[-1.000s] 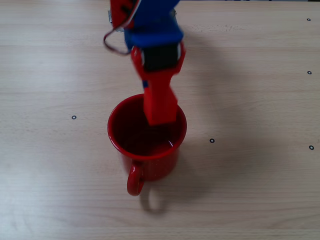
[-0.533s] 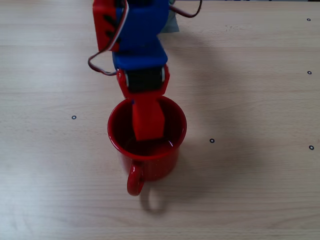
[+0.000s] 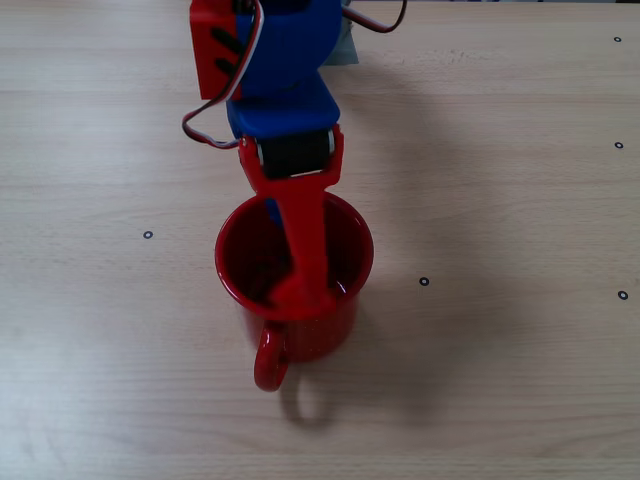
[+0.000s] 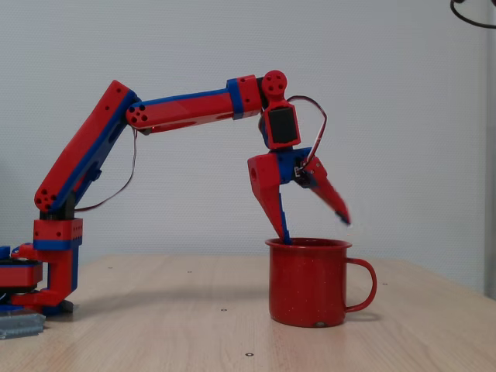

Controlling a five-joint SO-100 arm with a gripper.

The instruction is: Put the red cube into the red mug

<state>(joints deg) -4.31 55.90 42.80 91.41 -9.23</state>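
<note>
The red mug (image 3: 322,335) stands upright on the table, its handle (image 3: 268,365) toward the near edge; the side-on fixed view has the red mug (image 4: 306,283) with its handle on the right. My gripper (image 3: 290,255) hangs over the mug's mouth and is open. One finger (image 4: 277,209) points straight down, its tip just inside the rim. The other finger (image 4: 329,198) is swung out to the right and blurred. The red cube is not to be made out in either view; nothing shows between the fingers, and the mug's inside is dark red and partly covered by a finger.
The arm's base (image 4: 46,271) stands at the table's left in the side-on fixed view. Small black dots (image 3: 423,281) mark the pale wooden table (image 3: 500,380) around the mug.
The gripper shifted left over the mug, then its jaw swung open. The broad red end over the mug's mouth is now a narrow finger reaching toward the near rim.
</note>
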